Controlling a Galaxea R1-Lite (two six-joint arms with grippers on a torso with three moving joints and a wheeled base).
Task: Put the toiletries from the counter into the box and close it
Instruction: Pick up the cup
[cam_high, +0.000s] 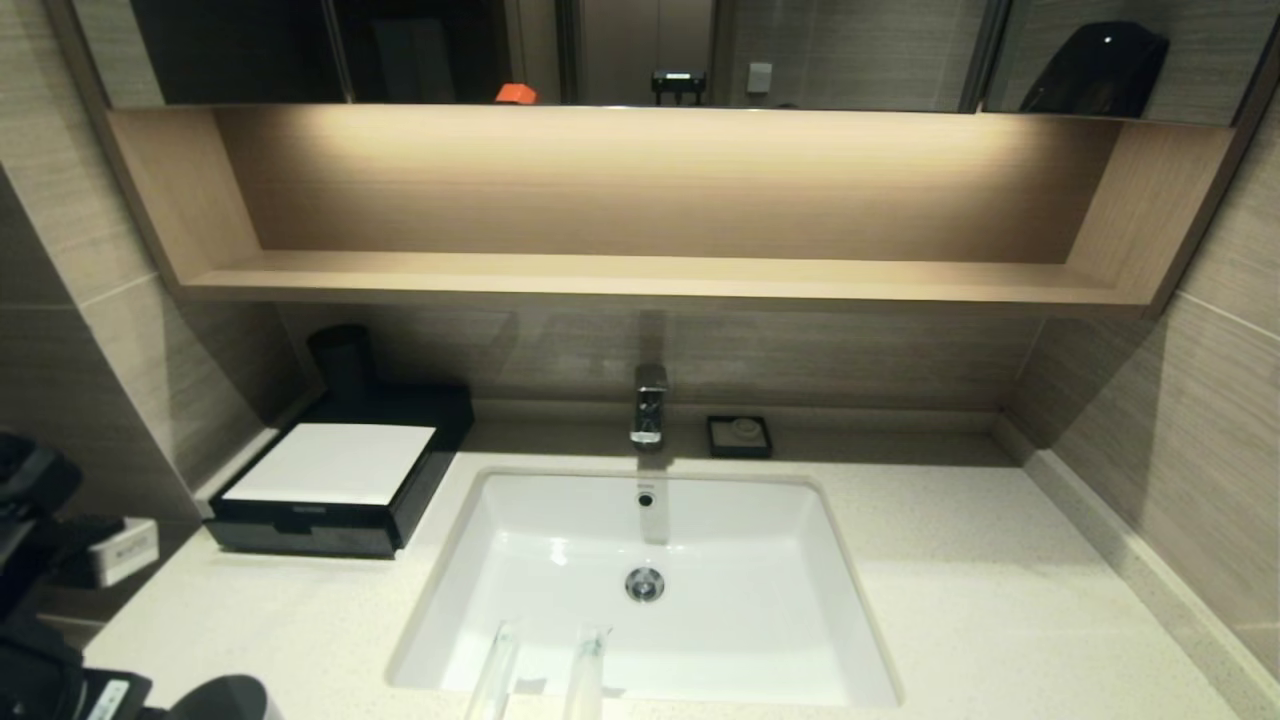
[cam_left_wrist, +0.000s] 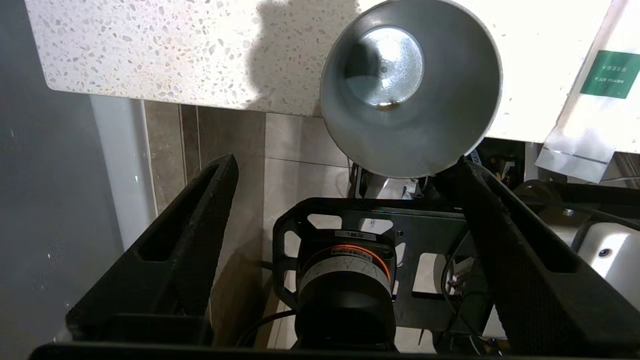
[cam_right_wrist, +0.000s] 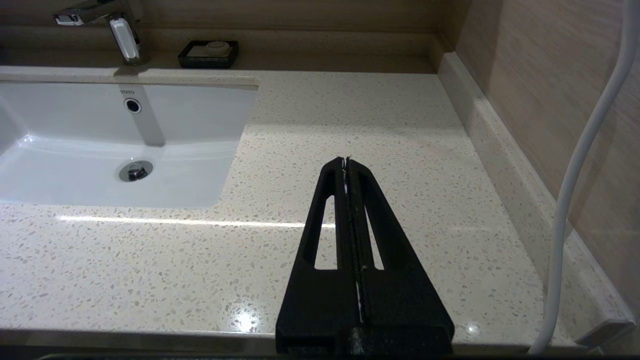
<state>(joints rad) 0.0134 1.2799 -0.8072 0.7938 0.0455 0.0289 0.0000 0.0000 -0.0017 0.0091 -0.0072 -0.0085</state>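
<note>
Two slim clear-wrapped packets lie side by side across the sink's front rim, one (cam_high: 495, 668) to the left of the other (cam_high: 586, 668). A packet with a green mark (cam_left_wrist: 600, 95) shows in the left wrist view. The black box (cam_high: 340, 490) with a white top stands at the counter's (cam_high: 950, 600) back left, its front drawer (cam_high: 300, 528) pushed in. My left gripper (cam_left_wrist: 346, 160) is open and empty at the counter's front left edge, beside a grey cup (cam_left_wrist: 410, 85). My right gripper (cam_right_wrist: 346, 162) is shut and empty above the counter, right of the sink.
The white sunken sink (cam_high: 760, 560) fills the middle, with the tap (cam_high: 649, 405) and a small black soap dish (cam_high: 739, 436) behind it. A black cylinder (cam_high: 342, 360) stands behind the box. A wooden shelf (cam_high: 650, 275) hangs above. Walls close both sides.
</note>
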